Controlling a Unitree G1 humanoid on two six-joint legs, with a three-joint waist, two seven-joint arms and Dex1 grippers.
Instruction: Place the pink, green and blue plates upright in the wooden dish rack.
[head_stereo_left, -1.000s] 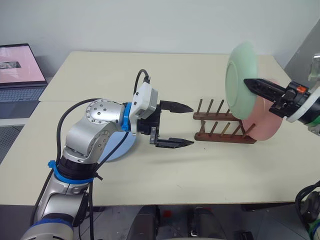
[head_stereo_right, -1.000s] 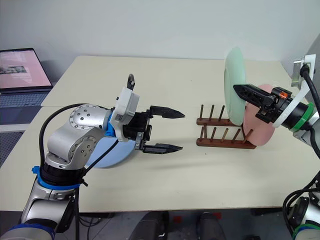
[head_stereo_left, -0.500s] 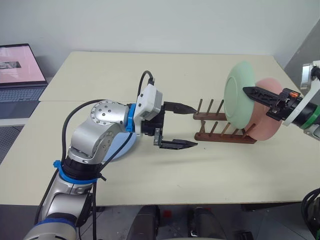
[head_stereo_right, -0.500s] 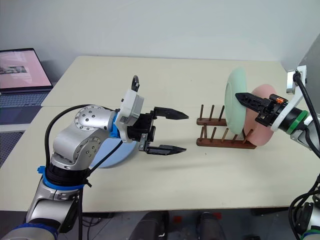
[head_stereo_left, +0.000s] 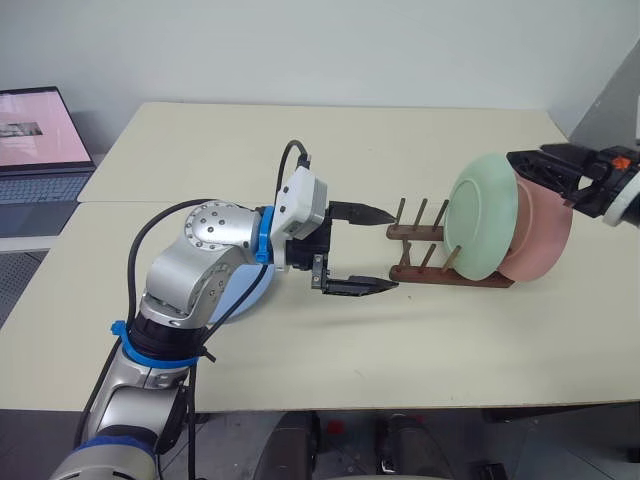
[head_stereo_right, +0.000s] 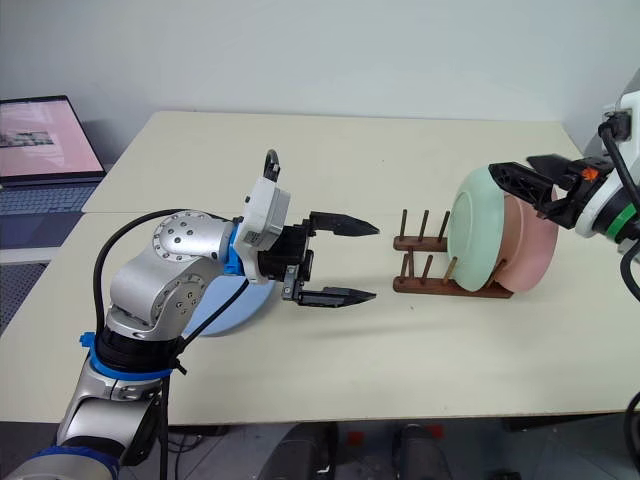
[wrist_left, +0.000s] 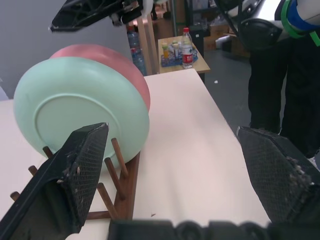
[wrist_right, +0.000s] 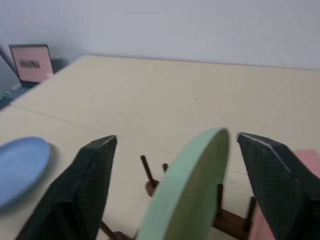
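A laptop (head_stereo_left: 35, 145) sat on the neighbouring table, well apart. The green plate (head_stereo_left: 482, 217) leaned against the pink plate (head_stereo_left: 540, 230) in the wooden dish rack (head_stereo_left: 425, 255). The blue plate (wrist_right: 20, 167) lay flat behind the left gripper (head_stereo_left: 362, 249), jaws spread, empty. The right gripper (head_stereo_right: 525, 182), above the rims, was parted too.

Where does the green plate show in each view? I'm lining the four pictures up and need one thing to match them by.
Left eye view: green plate, right of centre, upright in the wooden dish rack.
Right eye view, same spot, against the pink plate.
Left wrist view, left half, its underside facing the camera.
Right wrist view, edge-on, rising from the bottom.
Shared landmark: the rack's pegs.
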